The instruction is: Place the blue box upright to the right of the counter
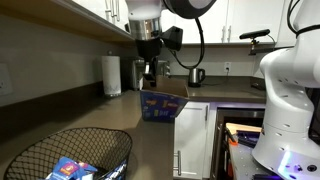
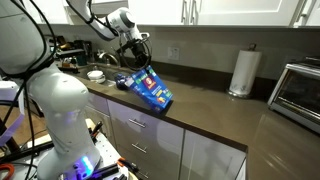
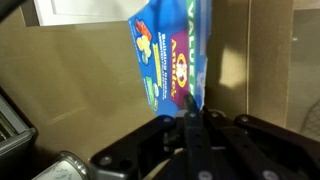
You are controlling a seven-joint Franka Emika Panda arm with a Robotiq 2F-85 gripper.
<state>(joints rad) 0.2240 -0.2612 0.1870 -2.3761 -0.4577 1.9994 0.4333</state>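
The blue box [image 2: 152, 88] with colourful print is tilted on the dark counter [image 2: 215, 105], near its edge. In an exterior view its blue face and brown top show [image 1: 160, 103]. My gripper [image 2: 138, 58] is shut on the box's upper edge and holds it from above; it also shows in an exterior view [image 1: 148, 68]. In the wrist view the box's printed face [image 3: 168, 55] runs away from the closed fingers [image 3: 190, 112], which pinch its edge.
A wire basket [image 1: 70, 155] with small blue packets stands on the counter nearby. A paper towel roll [image 2: 243, 72], a kettle [image 1: 197, 76], a toaster oven [image 2: 298, 92] and a sink area [image 2: 95, 72] are around. White cabinet doors [image 2: 190, 150] sit below.
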